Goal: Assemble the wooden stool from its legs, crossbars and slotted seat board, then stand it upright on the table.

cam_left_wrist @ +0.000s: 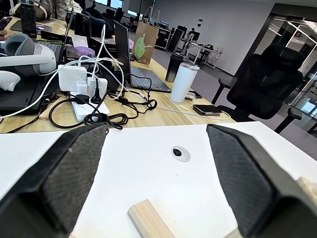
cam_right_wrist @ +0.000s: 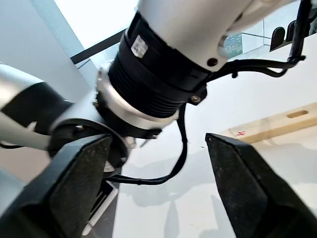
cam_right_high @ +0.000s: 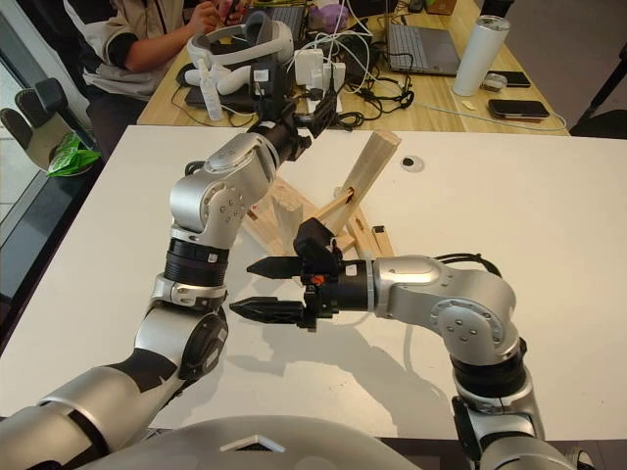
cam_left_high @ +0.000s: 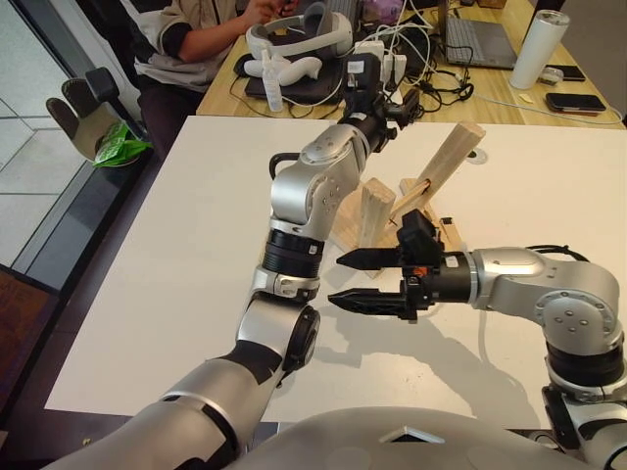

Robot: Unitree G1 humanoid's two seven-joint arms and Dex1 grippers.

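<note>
The partly joined wooden stool (cam_left_high: 428,186) lies tilted on the white table (cam_left_high: 176,245), one long leg (cam_left_high: 454,152) slanting up toward the far side. A second leg sticks up at its near left, and a slotted board (cam_right_wrist: 277,124) lies flat beside it. My left gripper (cam_left_high: 404,103) hovers above the far end of the stool, open, with the leg's tip (cam_left_wrist: 148,218) below its pads (cam_left_wrist: 69,173). My right gripper (cam_left_high: 336,279) is open in front of the stool, pointing left at my left forearm (cam_right_wrist: 163,54), nothing between its fingers (cam_right_wrist: 247,188).
Behind the table runs a wooden desk with a headset (cam_left_high: 294,34), tangled cables and a power strip (cam_left_wrist: 91,106), a laptop (cam_left_high: 480,39), a white tumbler (cam_left_high: 537,47) and a phone (cam_left_high: 573,101). A round grommet (cam_left_wrist: 180,153) sits in the tabletop. The table's left end is bare.
</note>
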